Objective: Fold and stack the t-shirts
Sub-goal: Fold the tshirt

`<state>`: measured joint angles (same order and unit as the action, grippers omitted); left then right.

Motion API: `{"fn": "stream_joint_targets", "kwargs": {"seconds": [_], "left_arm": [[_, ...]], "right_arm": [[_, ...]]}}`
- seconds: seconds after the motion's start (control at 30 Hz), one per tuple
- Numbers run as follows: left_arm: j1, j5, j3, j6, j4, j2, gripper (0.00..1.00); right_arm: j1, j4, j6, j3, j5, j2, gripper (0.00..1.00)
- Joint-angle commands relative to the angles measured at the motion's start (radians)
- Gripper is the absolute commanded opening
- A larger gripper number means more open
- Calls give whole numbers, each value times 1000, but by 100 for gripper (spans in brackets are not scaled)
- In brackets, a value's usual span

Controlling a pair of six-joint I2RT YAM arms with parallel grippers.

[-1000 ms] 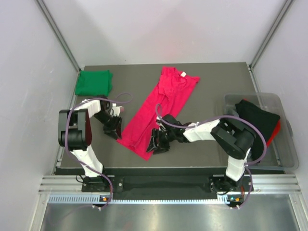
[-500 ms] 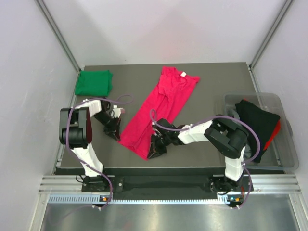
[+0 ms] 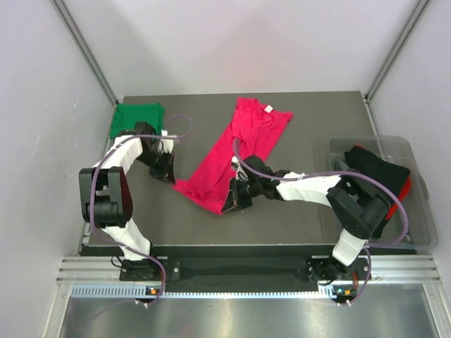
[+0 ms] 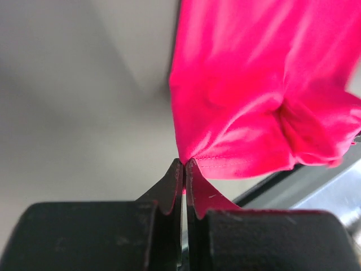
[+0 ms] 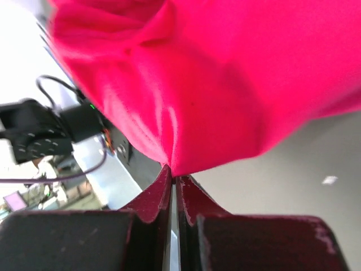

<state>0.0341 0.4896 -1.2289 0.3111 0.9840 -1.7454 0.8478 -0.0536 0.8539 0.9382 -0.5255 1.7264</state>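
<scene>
Both hands have shut and drawn the hem inward since a second ago: left hand (image 4: 184, 164) and right hand (image 5: 173, 172) each pinch a hem corner of the crimson-pink cloth t-shirt (image 3: 239, 144), which lies diagonally on the bench (image 3: 303, 218). The fold looks to be just starting; next, the hem likely needs carrying evenly toward the collar.

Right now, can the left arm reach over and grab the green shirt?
Probably not just yet. The left end effector is shut on a corner of the pink shirt, so it is busy. The green shirt lies close by with nothing between them, so once it lets go, likely yes.
</scene>
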Motion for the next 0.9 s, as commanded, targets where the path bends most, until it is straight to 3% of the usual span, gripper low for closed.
{"fn": "stream_joint_targets", "kwargs": {"seconds": [0.0,0.33,0.53,0.67,0.87], "left_arm": [[0,41,-119,-9,16,72,0],[-30,75,-280,-75,-5,4,0],[-155,41,-440,-118,-71,-143,0],[-187,30,-616,-136,-70,-296,0],[-226,1,-786,-155,-100,-405,0]], "right_arm": [[-62,-9,-73,34,-19,-76,0],[-234,4,-79,21,-47,-198,0],[-272,14,-98,17,-44,-218,0],[-325,-2,-122,8,-27,-229,0],[-412,12,-150,-10,-13,-251,0]]}}
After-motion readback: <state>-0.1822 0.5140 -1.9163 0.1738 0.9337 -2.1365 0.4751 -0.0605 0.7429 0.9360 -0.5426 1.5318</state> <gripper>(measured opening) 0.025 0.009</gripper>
